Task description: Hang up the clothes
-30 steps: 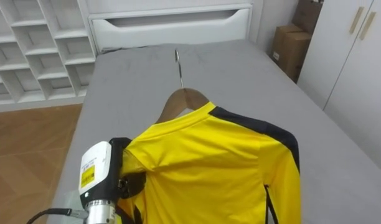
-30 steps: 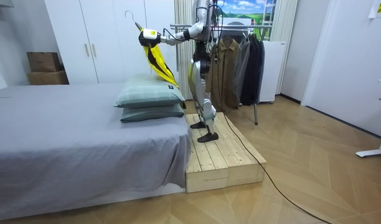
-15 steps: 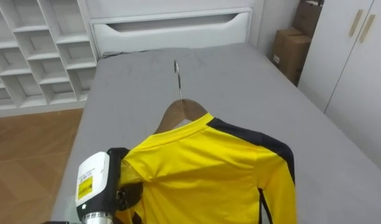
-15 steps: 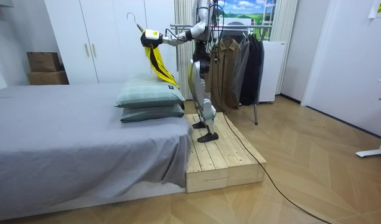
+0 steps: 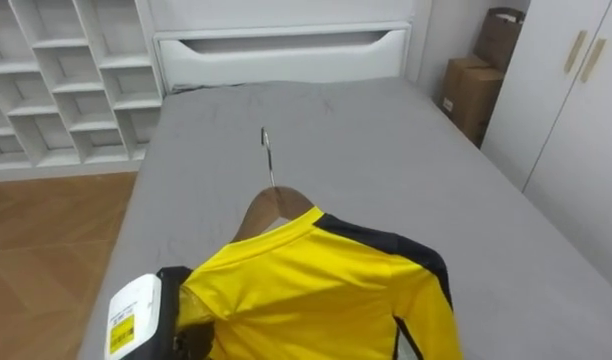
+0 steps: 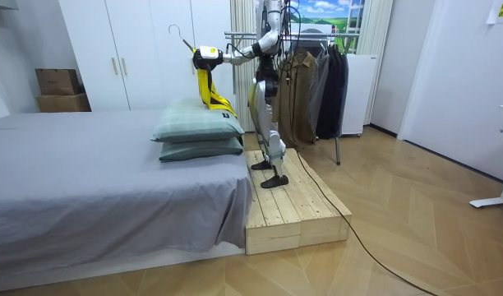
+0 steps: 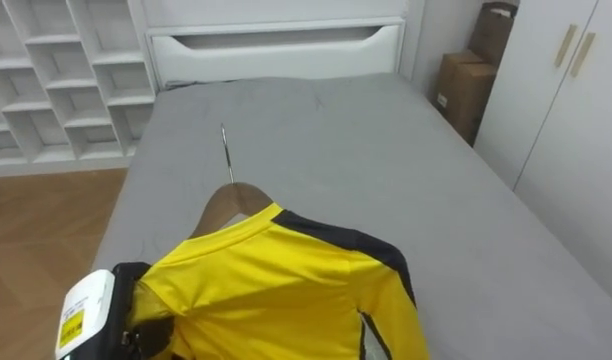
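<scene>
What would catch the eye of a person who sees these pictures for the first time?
First comes the bright yellow shirt with dark shoulder stripes. It sits on a wooden hanger at the robot's left hand, high above the grey bed. In the room view, the robot stands on a wooden platform beside the bed, with a rack of dark clothes behind it.

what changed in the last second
The left robot hand has drawn the hanger with the yellow shirt back toward the robot, to the room view's right. The robot stands as before on the wooden platform by the bed.
</scene>
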